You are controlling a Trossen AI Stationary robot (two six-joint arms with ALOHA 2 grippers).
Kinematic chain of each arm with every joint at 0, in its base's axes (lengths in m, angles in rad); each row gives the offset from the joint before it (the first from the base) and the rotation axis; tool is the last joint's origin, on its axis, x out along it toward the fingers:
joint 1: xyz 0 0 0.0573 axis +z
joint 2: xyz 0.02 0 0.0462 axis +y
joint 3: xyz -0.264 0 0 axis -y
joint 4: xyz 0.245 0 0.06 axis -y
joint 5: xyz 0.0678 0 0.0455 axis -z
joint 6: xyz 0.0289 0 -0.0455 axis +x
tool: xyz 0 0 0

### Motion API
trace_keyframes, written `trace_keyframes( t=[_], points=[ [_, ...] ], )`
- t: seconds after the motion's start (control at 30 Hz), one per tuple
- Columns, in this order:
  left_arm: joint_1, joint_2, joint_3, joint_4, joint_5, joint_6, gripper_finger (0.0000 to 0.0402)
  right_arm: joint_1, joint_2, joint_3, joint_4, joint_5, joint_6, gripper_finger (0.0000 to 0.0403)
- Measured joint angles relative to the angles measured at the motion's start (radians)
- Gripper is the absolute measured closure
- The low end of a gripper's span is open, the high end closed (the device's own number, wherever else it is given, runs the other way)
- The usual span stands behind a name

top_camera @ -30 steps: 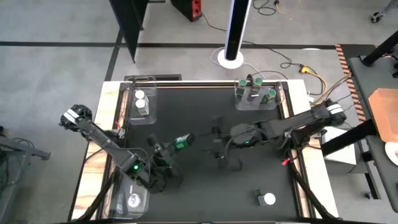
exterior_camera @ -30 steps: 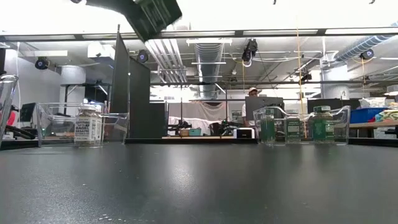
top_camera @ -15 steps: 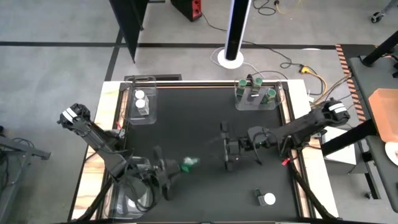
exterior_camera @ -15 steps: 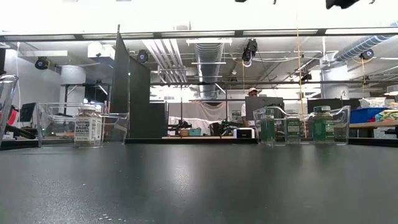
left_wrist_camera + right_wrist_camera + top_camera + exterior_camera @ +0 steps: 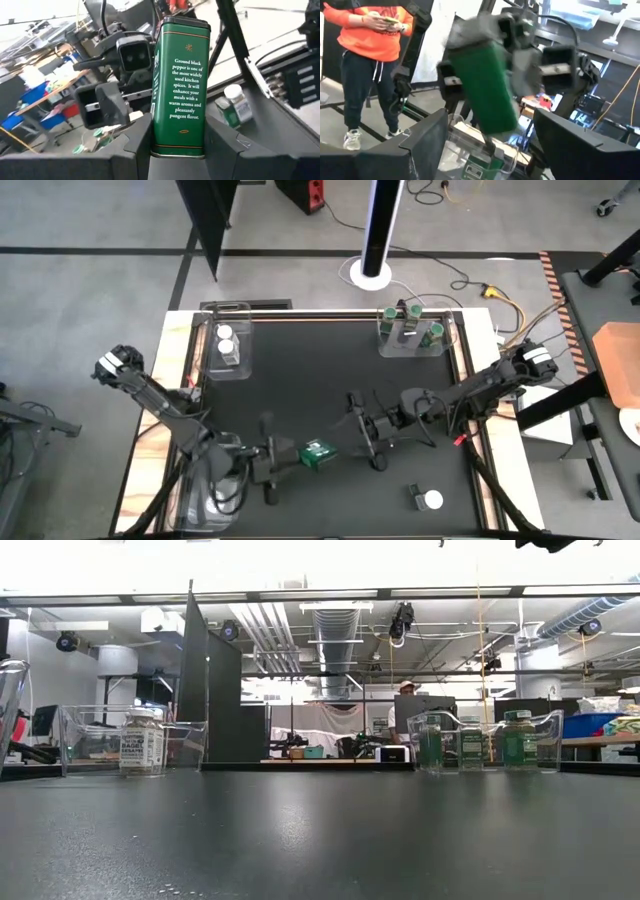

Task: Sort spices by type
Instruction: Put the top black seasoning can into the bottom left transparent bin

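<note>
Your left claw [image 5: 290, 452] is clamped on a green pepper tin [image 5: 317, 451], held in the air above the near middle of the counter [image 5: 300, 380]; in the left wrist view the tin [image 5: 179, 85] stands upright between both fingers [image 5: 131, 150]. Your right claw [image 5: 362, 428] faces it just beside, fingers spread wide and holding nothing, apart from the tin.

Place: robotics lab or workshop
Ceiling: exposed ducts [image 5: 335, 635] and pipes
Floor: grey concrete, loose cables [image 5: 470, 280]
Furnishing: black worktop [image 5: 320, 380], benches behind crowded with equipment
People: person in orange top [image 5: 370, 30] standing nearby
</note>
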Motion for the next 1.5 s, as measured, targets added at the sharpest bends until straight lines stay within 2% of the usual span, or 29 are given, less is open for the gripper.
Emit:
trace_keyframes(
  t=[0.13, 0.23, 0.3, 0.43, 0.73, 0.9, 1.03, 1.23, 1.37, 1.5],
  points=[
    [0.056, 0.0, 0.0, 0.023, 0.044, 0.003, 0.0283, 0.008, 0.0, 0.018, 0.001, 0.002, -0.014, 0.0115],
    [0.09, 0.0, 0.0, 0.052, 0.14, 0.003, 0.0283, 0.008, 0.0, 0.029, 0.0, 0.016, -0.011, 0.0119],
    [0.104, 0.001, 0.0, 0.076, 0.166, 0.003, 0.0283, 0.007, 0.0, 0.03, 0.001, 0.027, -0.023, 0.0127],
    [0.122, 0.001, 0.0, 0.081, 0.166, 0.004, 0.0283, 0.007, 0.0, 0.033, 0.0, 0.029, -0.049, 0.0163],
    [0.139, 0.001, 0.0, 0.091, 0.171, -0.004, 0.0282, 0.007, 0.0, 0.05, 0.0, 0.034, -0.123, 0.028],
    [0.141, 0.001, 0.0, 0.089, 0.17, -0.019, 0.0272, 0.007, -0.001, 0.053, -0.007, 0.036, -0.133, 0.0288],
    [0.14, -0.003, 0.0, 0.043, 0.093, -0.091, 0.0234, 0.008, -0.006, 0.053, -0.038, 0.107, -0.124, 0.0288],
    [0.127, -0.007, 0.003, -0.087, -0.054, -0.155, 0.0145, 0.01, -0.039, 0.054, -0.142, 0.19, -0.105, 0.0288],
    [0.119, -0.008, 0.003, -0.175, -0.083, -0.154, 0.0101, 0.011, -0.08, 0.064, -0.294, 0.303, -0.095, 0.0288],
    [0.119, -0.019, 0.003, -0.206, -0.094, -0.159, 0.0088, 0.009, -0.105, 0.112, -0.544, 0.42, -0.046, 0.0288]
  ],
)
